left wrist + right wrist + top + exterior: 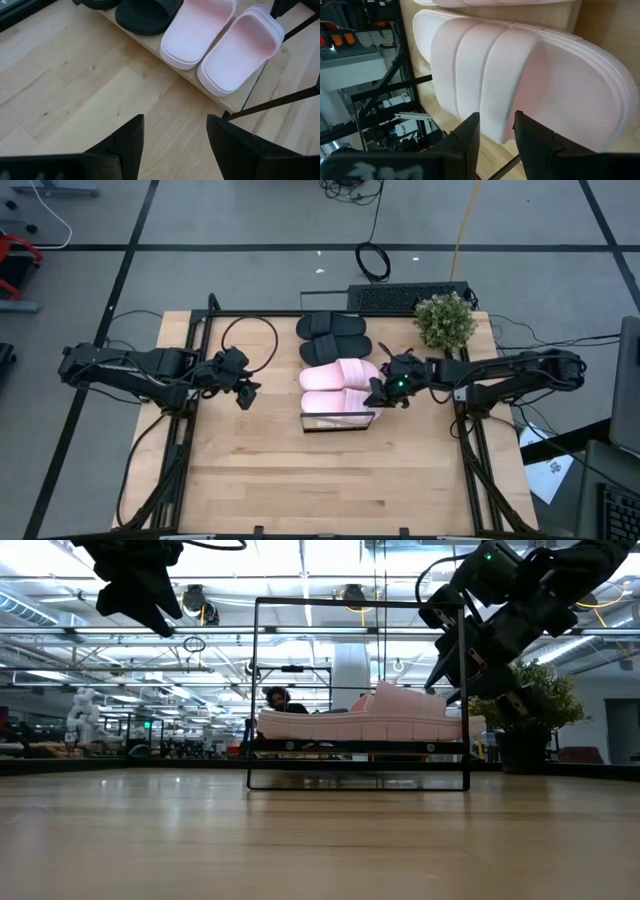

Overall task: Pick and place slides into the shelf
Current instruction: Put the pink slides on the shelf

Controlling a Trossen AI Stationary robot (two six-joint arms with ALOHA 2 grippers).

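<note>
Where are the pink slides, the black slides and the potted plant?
pink slides (340,375), high view, on the strap.
black slides (333,326), high view, on the strap.
potted plant (445,320), high view, on the leaves.

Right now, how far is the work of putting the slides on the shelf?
It looks almost finished. The black pair and both pink slides lie on the shelf. The right end effector is beside the nearer pink slide, fingers apart, not clearly gripping. The left end effector hangs open, away from the shelf. What remains seems only pulling the right arm back.
</note>
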